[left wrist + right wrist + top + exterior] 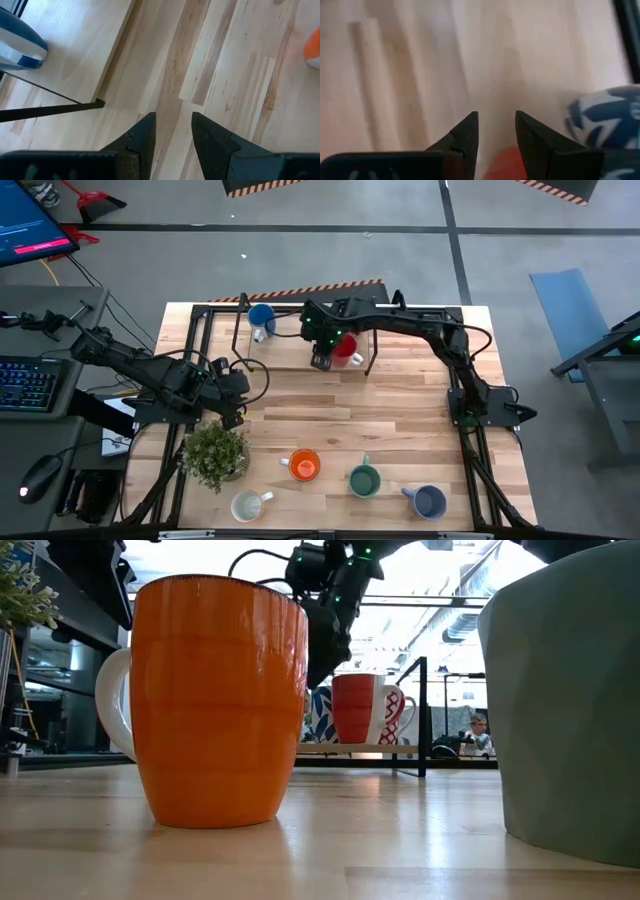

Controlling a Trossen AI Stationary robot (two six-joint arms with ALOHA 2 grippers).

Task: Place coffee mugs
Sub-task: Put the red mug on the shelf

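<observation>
Robotics lab — hazard-striped concrete floor [300, 188], monitor [30, 225], keyboard [30, 385].

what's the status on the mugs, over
Right gripper open, empty, at the far shelf beside red mug. Left gripper open, idle by the plant. Blue mug shelved; orange mug and three others wait up front.

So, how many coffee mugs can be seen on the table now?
7, perhaps more hidden. Along the front edge: cream mug, orange mug, green mug, slate-blue mug. On the rear shelf: blue mug, red mug, and a patterned mug beside it.
</observation>
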